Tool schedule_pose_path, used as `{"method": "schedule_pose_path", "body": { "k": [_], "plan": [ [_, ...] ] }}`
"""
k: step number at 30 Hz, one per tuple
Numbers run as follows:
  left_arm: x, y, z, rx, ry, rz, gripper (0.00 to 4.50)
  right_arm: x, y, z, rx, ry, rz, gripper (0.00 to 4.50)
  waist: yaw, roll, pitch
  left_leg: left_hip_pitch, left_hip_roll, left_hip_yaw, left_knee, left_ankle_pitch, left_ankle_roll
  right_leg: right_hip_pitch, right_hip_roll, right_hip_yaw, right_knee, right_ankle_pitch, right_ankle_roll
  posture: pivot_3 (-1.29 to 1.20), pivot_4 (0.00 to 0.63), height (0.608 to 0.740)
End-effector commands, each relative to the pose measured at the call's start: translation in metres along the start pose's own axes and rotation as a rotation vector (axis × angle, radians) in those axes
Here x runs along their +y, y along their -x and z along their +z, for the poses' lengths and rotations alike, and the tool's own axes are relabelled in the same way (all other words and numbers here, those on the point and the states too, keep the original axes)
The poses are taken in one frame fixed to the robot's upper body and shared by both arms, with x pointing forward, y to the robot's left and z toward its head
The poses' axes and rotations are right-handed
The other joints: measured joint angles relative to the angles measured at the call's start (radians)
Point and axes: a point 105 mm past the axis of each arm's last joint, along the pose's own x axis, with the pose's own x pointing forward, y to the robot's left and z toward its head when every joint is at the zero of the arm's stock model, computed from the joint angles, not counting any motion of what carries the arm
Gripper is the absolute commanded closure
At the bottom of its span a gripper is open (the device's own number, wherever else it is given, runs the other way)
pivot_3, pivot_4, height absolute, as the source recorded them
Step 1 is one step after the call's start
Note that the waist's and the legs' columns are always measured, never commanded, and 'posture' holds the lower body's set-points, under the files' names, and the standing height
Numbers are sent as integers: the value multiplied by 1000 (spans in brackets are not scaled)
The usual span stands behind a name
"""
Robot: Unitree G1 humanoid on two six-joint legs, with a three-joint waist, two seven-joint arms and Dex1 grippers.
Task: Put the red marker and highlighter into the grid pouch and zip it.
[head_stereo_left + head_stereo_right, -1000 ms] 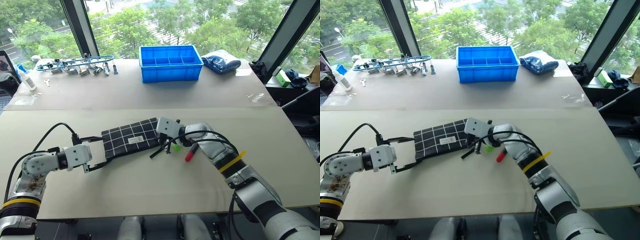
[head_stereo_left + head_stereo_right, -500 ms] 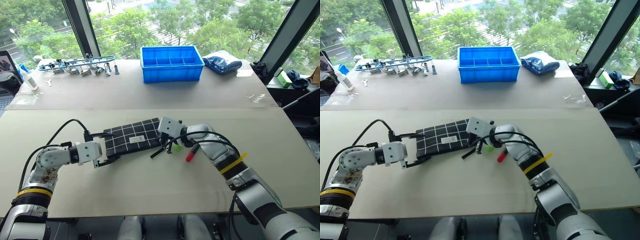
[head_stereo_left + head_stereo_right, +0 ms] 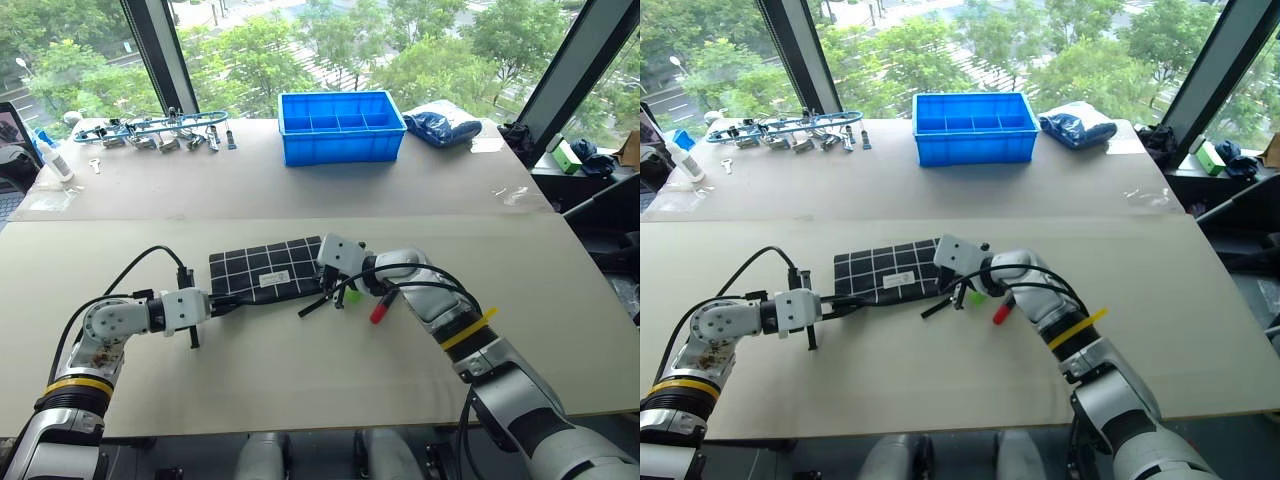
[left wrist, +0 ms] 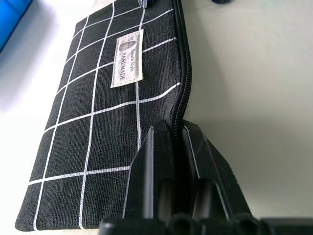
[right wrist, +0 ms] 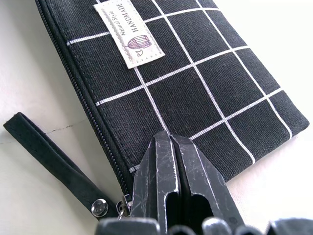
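pale tabletop by tall windows, trees outside; second table behind carries a blue bin [image 3: 342, 126], a row of clips and a bottle.

item: pouch [image 3: 268, 270]. flat black fabric, white grid, small white label, lying near the table's middle between the two arms. zipper runs along its near edge; a black strap [image 5: 54, 159] with a snap trails off the right end. judged light, soft and limp; likely to crumple or slide if pushed, so it wants pinning at one end while the other is worked. best holds: the seam at the zipper edge, and the strap or pull.

item: marker [image 3: 385, 302]. black barrel, red cap, on the table just beside the right forearm, right of the pouch. judged stiff, light, apt to roll; take it mid-barrel.

item: highlighter [image 3: 352, 293]. green cap visible beside the right gripper, body partly hidden. judged short, smooth; grasp across the body.

tool, left gripper [image 4: 177, 142]: fingers pressed together, pinching the zipper edge at the pouch's left end.

tool, right gripper [image 5: 172, 147]: fingers closed together with nothing between them, tips over the pouch's right end, next to the strap's snap.

neither pen is in the pouch yet.
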Motion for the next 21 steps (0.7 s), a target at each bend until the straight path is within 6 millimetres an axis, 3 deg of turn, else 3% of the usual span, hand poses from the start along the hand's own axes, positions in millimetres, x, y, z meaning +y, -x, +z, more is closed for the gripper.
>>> {"method": "schedule_pose_path", "body": {
  "k": [1, 3, 6, 7, 9, 12, 13, 16, 21],
  "plan": [
    [18, 1, 13, -55, 3, 86, 4473, -18, 8, 16, -74, -83, -55, 4500, -1, 0, 0, 0, 0, 0, 0, 0, 0, 0, 0, 0, 0, 0, 0, 0, 150, 740],
    [21, 1, 16, -74, 39, 112, 4473, -35, 12, 24, -123, -188, -130, 4500, -2, 0, 0, 0, 0, 0, 0, 0, 0, 0, 0, 0, 0, 0, 0, 0, 150, 740],
    [25, 1, 19, -102, 96, 150, 4500, -53, 23, 33, -162, -313, -159, 3763, -3, 0, 0, -1, 0, 0, 0, 1, -1, -1, 0, 0, 1, 0, 0, 0, 150, 740],
    [27, 2, 21, -114, 115, 168, 4500, -57, 30, 39, -181, -338, -154, 3307, -3, 0, 0, -1, 0, 0, 0, 1, -1, -2, 0, 0, 1, 0, 0, 0, 150, 740],
    [31, 3, 26, -151, 167, 219, 4500, -71, 58, 66, -296, -438, -145, 2614, -2, 0, 0, -2, 1, 0, 0, 0, -1, -2, 0, 0, 5, 0, 0, 0, 150, 740],
    [32, 4, 29, -168, 200, 248, 4500, -79, 84, 83, -384, -554, -104, 1666, -2, 0, 0, -4, 0, 0, 0, 0, 0, -5, -1, 1, 8, 0, 0, 0, 150, 740],
    [33, 4, 31, -175, 215, 260, 4500, -81, 96, 86, -414, -568, -95, 1666, -1, 0, 0, -5, 0, 0, 0, 0, 0, -6, -1, 1, 8, 0, 0, 0, 150, 740],
    [33, 2, 37, -213, 259, 300, 4500, -85, 119, 70, -376, -596, -148, 1666, 2, 0, 0, -5, 0, -1, 0, 0, 0, -6, -1, 1, 8, 0, 0, 0, 150, 740],
    [33, -5, 44, -244, 296, 326, 4500, -59, 111, 37, -242, -619, -151, 1666, -1, 0, 0, -5, 0, -1, 0, 0, 1, -6, 0, 1, 7, 0, 0, 0, 150, 740]
  ]
}}
